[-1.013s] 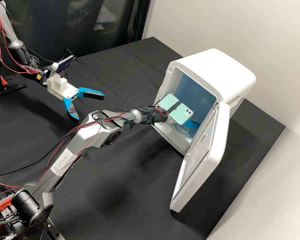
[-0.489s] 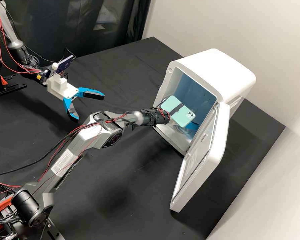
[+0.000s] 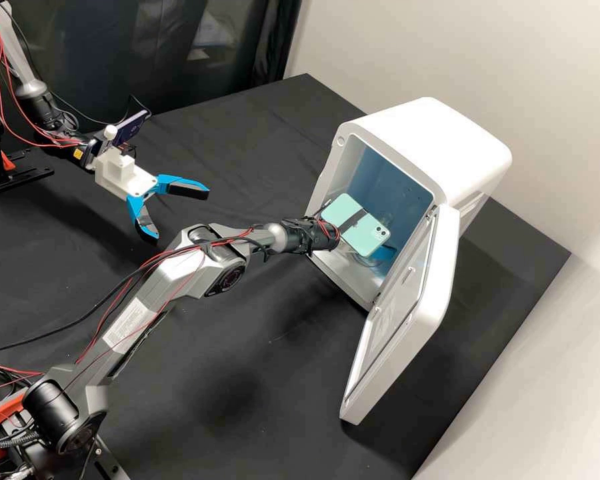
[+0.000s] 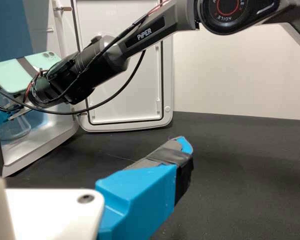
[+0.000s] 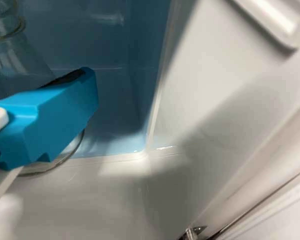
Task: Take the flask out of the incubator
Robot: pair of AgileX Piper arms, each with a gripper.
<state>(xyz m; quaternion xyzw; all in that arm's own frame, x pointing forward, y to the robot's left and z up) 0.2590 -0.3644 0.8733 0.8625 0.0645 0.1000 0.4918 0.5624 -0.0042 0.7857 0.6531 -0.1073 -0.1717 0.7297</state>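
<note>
The white incubator [image 3: 433,147] with a blue inside stands at the bench's right, its door [image 3: 407,313] swung open toward the front. A clear glass flask [image 5: 10,55] stands on the chamber floor, also visible through the opening as the flask [image 4: 12,125]. My right gripper [image 3: 380,250] is inside the chamber, right beside the flask [image 5: 20,100]; the mint-green wrist camera [image 3: 353,223] hides its grip from above. My left gripper [image 3: 179,213] hangs open and empty above the bench's left side, well apart from the incubator.
The open door [image 4: 125,75] stands to the right of the opening, clear of the right arm's forearm [image 3: 273,233]. Red and black cables [image 3: 113,300] trail along the right arm. Black bench [image 3: 260,373] spreads in front of the incubator; a dark curtain hangs behind.
The right arm's wrist has pushed slightly deeper into the incubator. The left arm has not moved.
</note>
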